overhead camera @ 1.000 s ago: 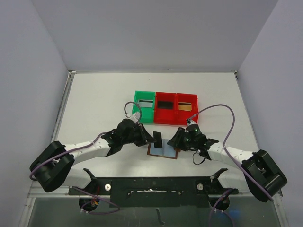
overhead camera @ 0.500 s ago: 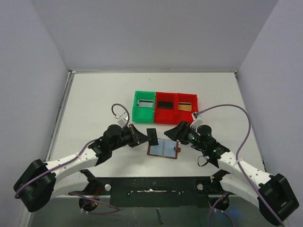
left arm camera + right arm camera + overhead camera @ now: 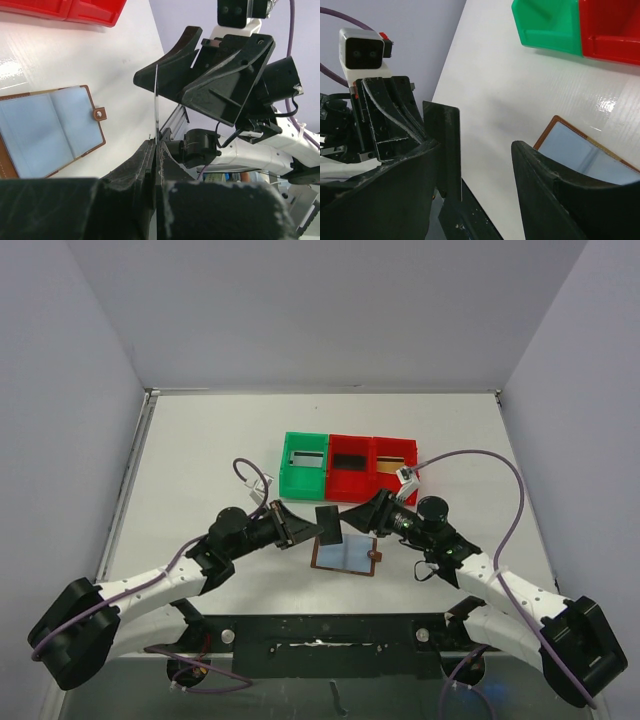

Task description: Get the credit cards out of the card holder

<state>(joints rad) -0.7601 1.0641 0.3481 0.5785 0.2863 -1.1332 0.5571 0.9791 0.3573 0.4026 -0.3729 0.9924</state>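
- 1 thin dark plastic credit card (image 3: 328, 525) is standing upright, pinched in the left hand (image 3: 303, 531).
- Nearby, the brown leather card holder (image 3: 345, 558) is lying open on the surface (image 3: 200, 460).
- Facing the card, the right hand (image 3: 362, 518) is gaping, probably awaiting handover.

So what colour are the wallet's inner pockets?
Pale blue-grey, on the wallet; shows best in the left wrist view.

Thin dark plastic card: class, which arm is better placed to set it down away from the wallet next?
Probably the left: the left claw is shut on the thin dark plastic card, held above the open brown leather wallet. The right claw is open near the card, gripping nothing.
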